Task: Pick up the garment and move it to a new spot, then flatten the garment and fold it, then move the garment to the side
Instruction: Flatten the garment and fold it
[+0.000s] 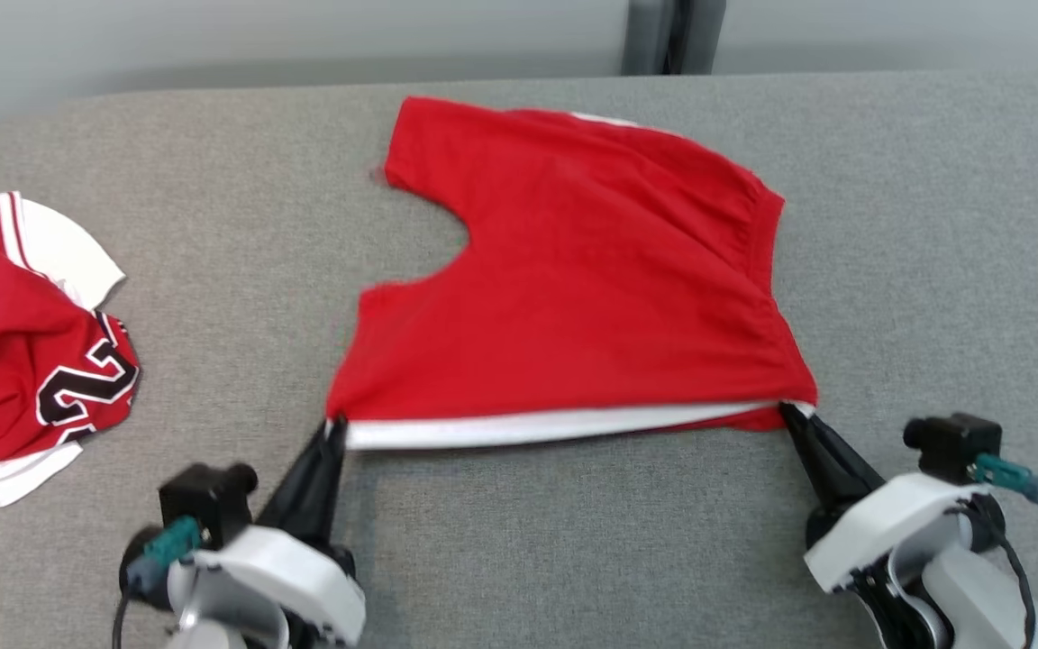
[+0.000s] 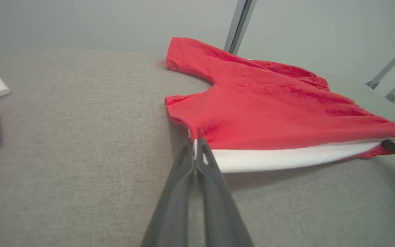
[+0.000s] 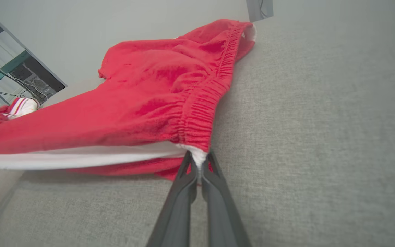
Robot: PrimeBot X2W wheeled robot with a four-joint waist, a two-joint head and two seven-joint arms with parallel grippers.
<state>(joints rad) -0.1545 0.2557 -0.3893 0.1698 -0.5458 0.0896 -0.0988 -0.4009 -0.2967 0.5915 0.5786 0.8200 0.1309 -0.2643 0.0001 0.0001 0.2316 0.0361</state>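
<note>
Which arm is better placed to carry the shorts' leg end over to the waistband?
Left, probably: the left gripper is shut on the leg-hem corner of the shorts, while the right gripper pinches the waistband corner.

The garment (image 1: 573,297) at the tips of the left fingers (image 2: 211,178) and right fingers (image 3: 216,195) is soft, matt red cloth with a slightly fuzzy nap. A smoother white band runs along the edge between them, and a puckered elastic hem runs away from the right fingers. Both pairs of fingers look like matt dark plastic. Beneath them, the counter (image 1: 933,225) is covered in coarse grey woven fabric.
</note>
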